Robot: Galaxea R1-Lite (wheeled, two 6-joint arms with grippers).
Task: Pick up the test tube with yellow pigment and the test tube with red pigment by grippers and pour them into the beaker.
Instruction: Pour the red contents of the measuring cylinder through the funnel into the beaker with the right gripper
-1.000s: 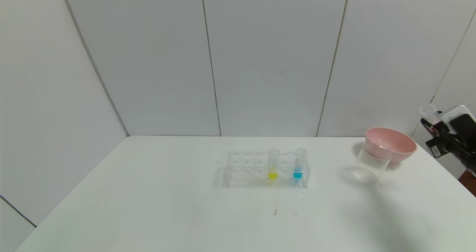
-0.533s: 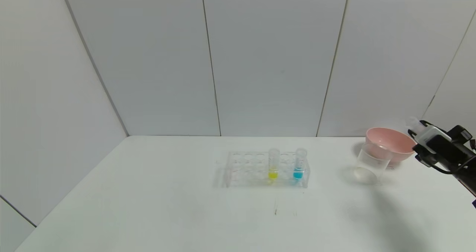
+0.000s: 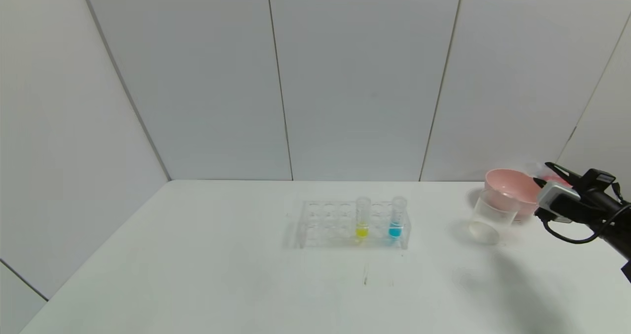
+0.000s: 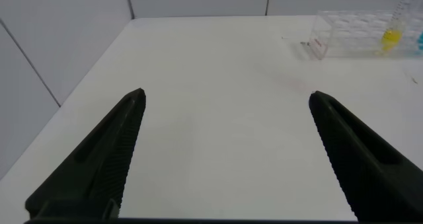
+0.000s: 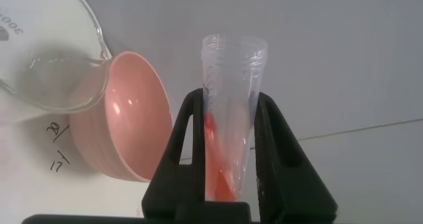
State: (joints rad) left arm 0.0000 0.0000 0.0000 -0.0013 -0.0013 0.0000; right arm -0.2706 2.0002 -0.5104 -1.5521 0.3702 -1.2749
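Note:
The test tube with yellow pigment (image 3: 362, 220) stands upright in the clear rack (image 3: 330, 223) at mid table; it also shows in the left wrist view (image 4: 392, 36). My right gripper (image 3: 543, 173) is shut on the test tube with red pigment (image 5: 231, 118), tipped well over, at the pink bowl's right rim, right of the beaker (image 3: 490, 216). Red liquid runs along the tube's wall. The beaker (image 5: 46, 59) looks empty. My left gripper (image 4: 225, 95) is open and empty above the table's left part, away from the rack.
A pink bowl (image 3: 512, 188) stands just behind the beaker at the far right. A tube with blue liquid (image 3: 396, 218) stands in the rack right of the yellow one. The table's right edge runs close under my right arm.
My right gripper has come down and leftward to the bowl's rim and has turned, tipping the red tube somewhat further over.

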